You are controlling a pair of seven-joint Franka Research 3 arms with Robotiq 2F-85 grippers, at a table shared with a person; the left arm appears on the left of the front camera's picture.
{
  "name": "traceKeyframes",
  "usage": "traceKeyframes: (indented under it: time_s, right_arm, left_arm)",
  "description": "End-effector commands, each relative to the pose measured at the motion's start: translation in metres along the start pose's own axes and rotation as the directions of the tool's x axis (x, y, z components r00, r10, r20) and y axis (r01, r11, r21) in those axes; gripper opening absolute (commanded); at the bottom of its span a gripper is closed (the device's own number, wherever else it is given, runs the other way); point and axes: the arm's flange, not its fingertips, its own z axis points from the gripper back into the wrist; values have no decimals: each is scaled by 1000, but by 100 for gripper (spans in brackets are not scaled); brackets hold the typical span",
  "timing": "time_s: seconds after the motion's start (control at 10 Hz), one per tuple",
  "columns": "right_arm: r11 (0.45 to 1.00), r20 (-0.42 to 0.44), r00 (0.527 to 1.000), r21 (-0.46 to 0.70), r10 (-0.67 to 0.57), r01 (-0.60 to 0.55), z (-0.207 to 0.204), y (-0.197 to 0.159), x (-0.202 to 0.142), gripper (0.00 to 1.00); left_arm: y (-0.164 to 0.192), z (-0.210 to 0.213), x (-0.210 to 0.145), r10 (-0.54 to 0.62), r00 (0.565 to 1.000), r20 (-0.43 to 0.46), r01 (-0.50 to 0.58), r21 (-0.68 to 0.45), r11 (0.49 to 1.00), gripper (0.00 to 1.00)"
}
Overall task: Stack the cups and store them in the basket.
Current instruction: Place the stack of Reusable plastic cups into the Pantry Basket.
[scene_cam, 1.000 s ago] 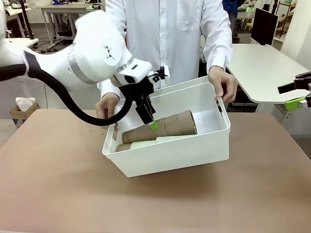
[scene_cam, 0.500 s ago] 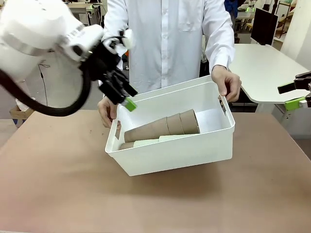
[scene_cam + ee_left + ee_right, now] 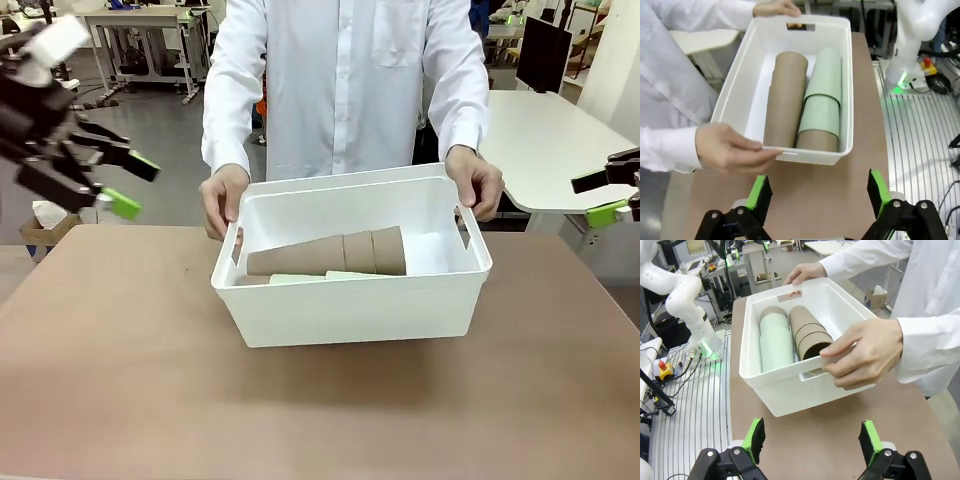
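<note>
- I see my left gripper (image 3: 120,185) at the upper left of the front frame, jaws spread wide and empty, well apart from the basket (image 3: 350,310); I judge it is still moving clear so the person can handle the bin.
- My right gripper (image 3: 610,195) sits at the right edge of that frame, also gaping and holding nothing, well off the table's middle.
- The white basket is held up mid-frame above the brown table (image 3: 120,400). The person grips it at both short ends: one hand (image 3: 222,200) on the left rim, the other hand (image 3: 476,182) by the right slot handle, probably to steady or shift it.
- The cups lie on their sides inside the basket, which I judge is how the nested stacks fit below the rim.
- From the left wrist view I count two rows: a brown stack (image 3: 785,100) on the left and a mint-green stack (image 3: 824,95) on the right, with one brown cup (image 3: 816,140) at the near end of the green row.
- From the right wrist view the brown stack shows about three rims, so roughly three brown cups there; the green row shows two mint cups. An exact total I cannot settle.
- Both stacks being stored, I judge the task essentially finished.
</note>
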Motion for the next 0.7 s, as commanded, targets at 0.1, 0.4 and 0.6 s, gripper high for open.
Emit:
traceKeyframes:
  time_s: [0.1,0.4,0.6]
  right_arm:
    - [1000,24,1000,0,6,-6,0,-1,3,100]
    - [1000,24,1000,0,6,-6,0,-1,3,100]
    - [1000,24,1000,0,6,-6,0,-1,3,100]
  left_arm:
    - [-16,15,-16,-49,995,82,46,48,998,100]
    - [-9,14,-7,-11,1000,28,11,20,1000,100]
    - [-9,14,-7,-11,1000,28,11,20,1000,100]
